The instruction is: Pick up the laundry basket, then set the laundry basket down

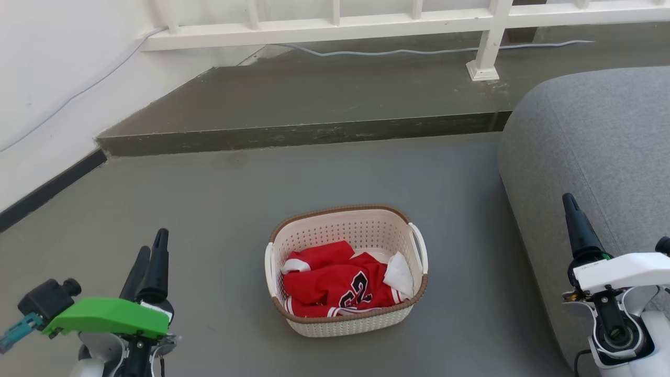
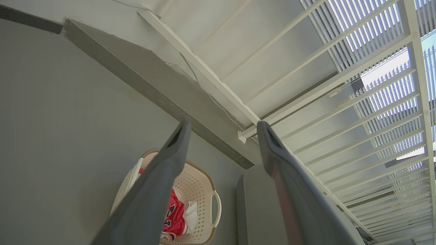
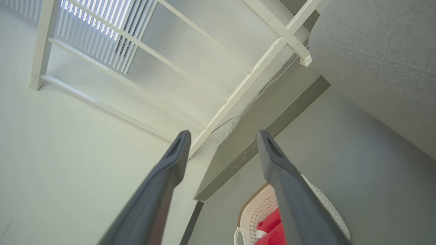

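Floor: grey, smooth, taking up most of the head view. Sofa: grey upholstery, rounded corner, seen at the right edge. Step: a raised grey platform noted beyond the floor, its dark front edge running across. Railing: white, mounted along the step's far side, one post footed on it. Grey cable seen lying along the step under the railing.

Laundry basket: cream perforated plastic with a brown rim, set upright on the floor in front of the step, just left of the sofa and apart from it. White handle noted on each short side. Red jersey with dark numerals is crumpled inside, a white cloth beside it.

Left end effector: held low at the lower left, well apart from the basket; fingers spread, nothing between them. Right end effector: held in front of the sofa at the lower right, away from the basket; fingers likewise parted and empty.
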{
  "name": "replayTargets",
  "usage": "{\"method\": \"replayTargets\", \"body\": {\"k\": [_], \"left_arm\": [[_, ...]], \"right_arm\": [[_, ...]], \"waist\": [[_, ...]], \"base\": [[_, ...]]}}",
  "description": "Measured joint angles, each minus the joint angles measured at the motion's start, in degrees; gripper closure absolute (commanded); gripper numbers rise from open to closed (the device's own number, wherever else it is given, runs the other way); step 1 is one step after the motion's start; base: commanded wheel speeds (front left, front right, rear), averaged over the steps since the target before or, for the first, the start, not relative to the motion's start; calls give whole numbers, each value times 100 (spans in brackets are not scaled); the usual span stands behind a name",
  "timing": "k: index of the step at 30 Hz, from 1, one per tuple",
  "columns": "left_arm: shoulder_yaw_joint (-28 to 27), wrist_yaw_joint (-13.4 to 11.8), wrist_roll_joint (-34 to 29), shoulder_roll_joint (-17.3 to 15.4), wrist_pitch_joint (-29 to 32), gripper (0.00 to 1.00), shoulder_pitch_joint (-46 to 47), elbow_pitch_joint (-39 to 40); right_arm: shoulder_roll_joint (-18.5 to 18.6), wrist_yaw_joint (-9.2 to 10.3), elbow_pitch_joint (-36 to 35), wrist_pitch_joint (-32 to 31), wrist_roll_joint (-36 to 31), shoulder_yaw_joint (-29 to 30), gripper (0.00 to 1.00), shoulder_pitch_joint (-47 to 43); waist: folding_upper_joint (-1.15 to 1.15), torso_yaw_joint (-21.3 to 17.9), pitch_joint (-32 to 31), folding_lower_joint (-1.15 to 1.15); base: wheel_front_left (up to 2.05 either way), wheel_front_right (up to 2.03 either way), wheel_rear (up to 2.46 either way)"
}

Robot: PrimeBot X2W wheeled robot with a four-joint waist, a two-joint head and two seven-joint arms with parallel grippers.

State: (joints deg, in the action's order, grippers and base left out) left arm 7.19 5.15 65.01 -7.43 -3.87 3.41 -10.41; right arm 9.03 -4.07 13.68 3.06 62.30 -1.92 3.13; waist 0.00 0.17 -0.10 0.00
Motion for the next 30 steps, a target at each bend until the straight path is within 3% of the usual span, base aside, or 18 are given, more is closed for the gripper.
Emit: {"method": "replayTargets", "body": {"k": [13, 30], "left_arm": [[249, -264, -1248, -49, -183, 0, 42, 282], [591, -561, -2611, -48, -479, 0, 9, 366]], "right_arm": [[88, 225, -258, 207, -1337, -386, 0, 51], [110, 427, -236, 500, -2560, -792, 0, 9]], "waist": [[0, -8, -1, 0], [0, -16, -31, 0]], "base": [[0, 0, 0], [0, 0, 0]]}}
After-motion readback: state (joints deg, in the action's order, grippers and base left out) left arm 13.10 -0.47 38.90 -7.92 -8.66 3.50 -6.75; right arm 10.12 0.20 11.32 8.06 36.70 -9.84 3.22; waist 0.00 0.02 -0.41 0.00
